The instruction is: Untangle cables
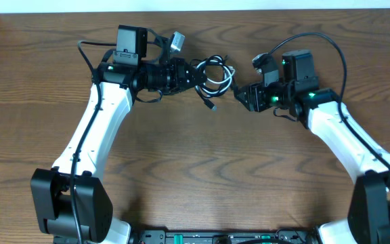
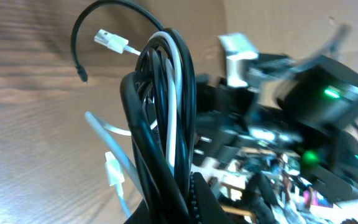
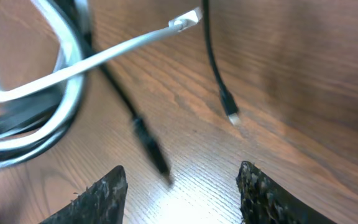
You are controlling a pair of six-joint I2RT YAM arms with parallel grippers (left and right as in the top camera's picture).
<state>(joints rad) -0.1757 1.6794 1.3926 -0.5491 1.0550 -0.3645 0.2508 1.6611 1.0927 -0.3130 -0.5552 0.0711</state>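
The cables [image 1: 215,76] are a black and a white cord looped together in one small coil at the far middle of the table. My left gripper [image 1: 193,76] is shut on the coil's left side. In the left wrist view the black and white strands [image 2: 166,112] rise from its jaws [image 2: 182,200], and a white plug [image 2: 110,42] sticks out at the top. My right gripper [image 1: 239,97] stands open just right of the coil. In the right wrist view a loose black plug end [image 3: 151,148] hangs in the air ahead of its fingers [image 3: 182,186]. A white strand [image 3: 104,53] crosses above it.
The wooden table [image 1: 202,169] stretches toward me from the coil. Its far edge [image 1: 202,9] runs just behind both grippers. A second black cord end with a small plug [image 3: 229,112] hangs above the wood to the right in the right wrist view.
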